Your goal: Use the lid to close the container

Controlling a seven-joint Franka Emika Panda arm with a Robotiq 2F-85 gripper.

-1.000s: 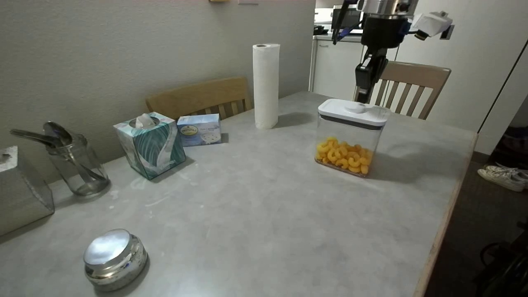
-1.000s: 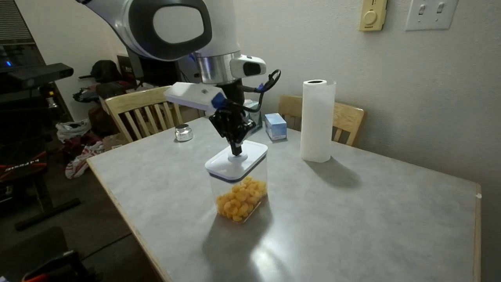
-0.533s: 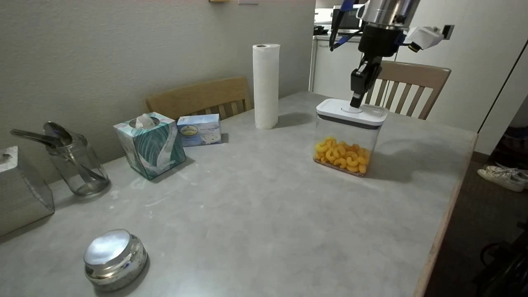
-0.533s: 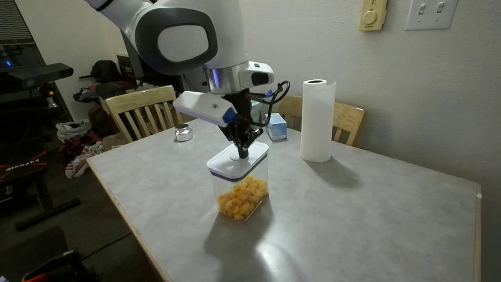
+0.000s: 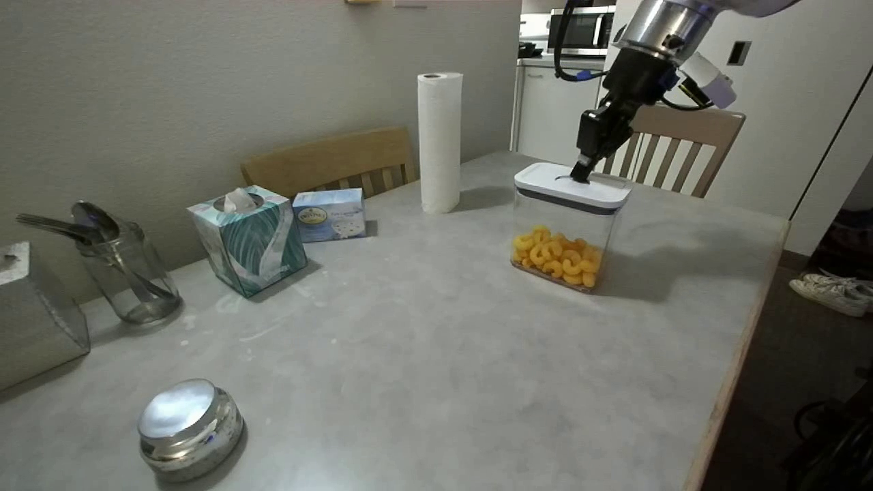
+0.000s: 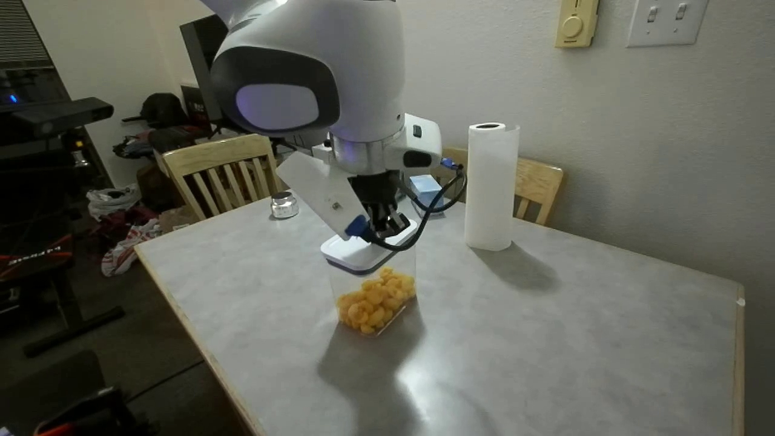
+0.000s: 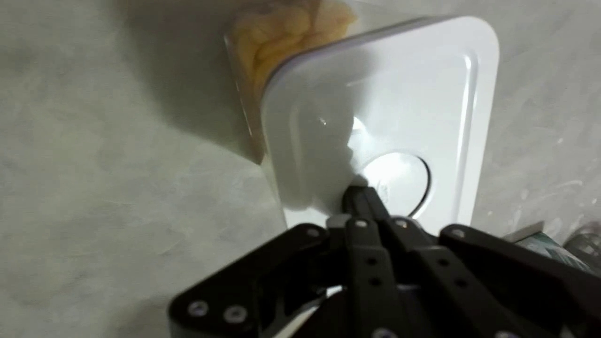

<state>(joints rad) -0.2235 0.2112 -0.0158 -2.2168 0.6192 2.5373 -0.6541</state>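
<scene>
The white lid sits on top of the clear container, which stands upright with orange-yellow pieces inside. Lid and container show in the exterior view too. My gripper is shut and empty, tilted, its fingertips down at the lid's round centre piece. In the wrist view the closed fingertips meet the edge of the centre piece, which lies about level with the lid, with a dark crescent gap along its far side. In an exterior view the wrist camera and cable hide the fingertips.
A paper-towel roll stands behind the container. A teal tissue box, blue tea box and glass jar with cutlery stand along the wall. A metal dome is at the front. The table edge is right of the container.
My gripper came down onto the centre piece and tilted more. The centre piece stood raised before and now looks sunk. The container with its lid slid slightly along the table.
</scene>
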